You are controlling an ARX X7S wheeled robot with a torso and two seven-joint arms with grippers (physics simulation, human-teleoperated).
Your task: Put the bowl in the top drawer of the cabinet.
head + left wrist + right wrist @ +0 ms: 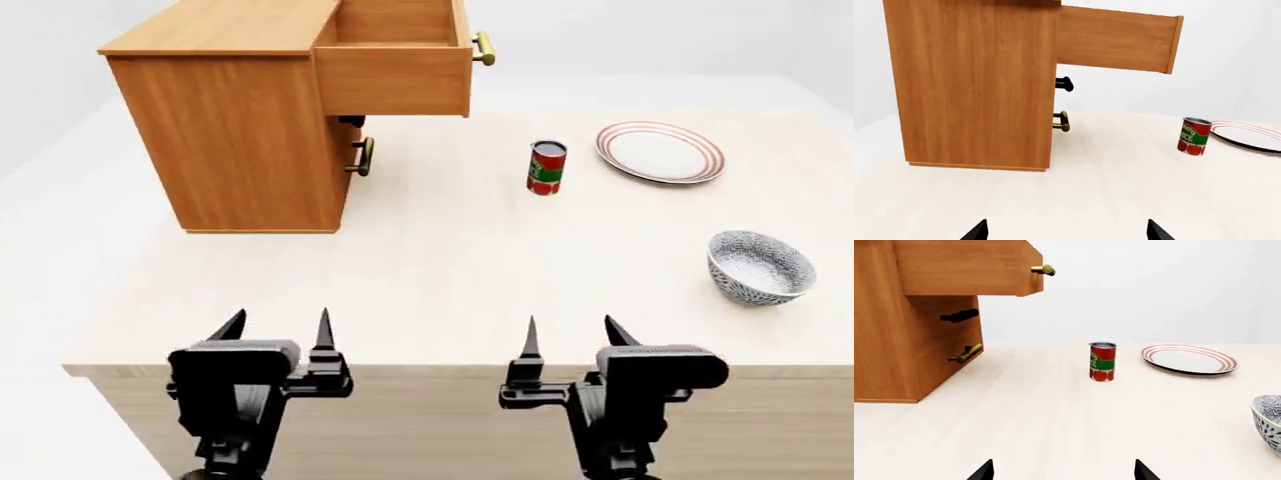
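Hovering at the near table edge, both your claws are spread and hold nothing.

Your left gripper [278, 330] and right gripper [574, 335] sit side by side over the front lip of the table [441, 290], fingertips pointing toward the far side. Ahead of your right claw, off toward the right edge, the bowl [759, 266] stands upright on the tabletop, mouth up; being round, it has no long axis to speak of. Farther back stand a tomato can [546, 166] and, beside it, a red-ringed plate [661, 151], both well apart from the bowl. At far left the cabinet [240, 140] has its top drawer [395, 60] pulled out, long side running toward the can. That can stands roughly between bowl and drawer.
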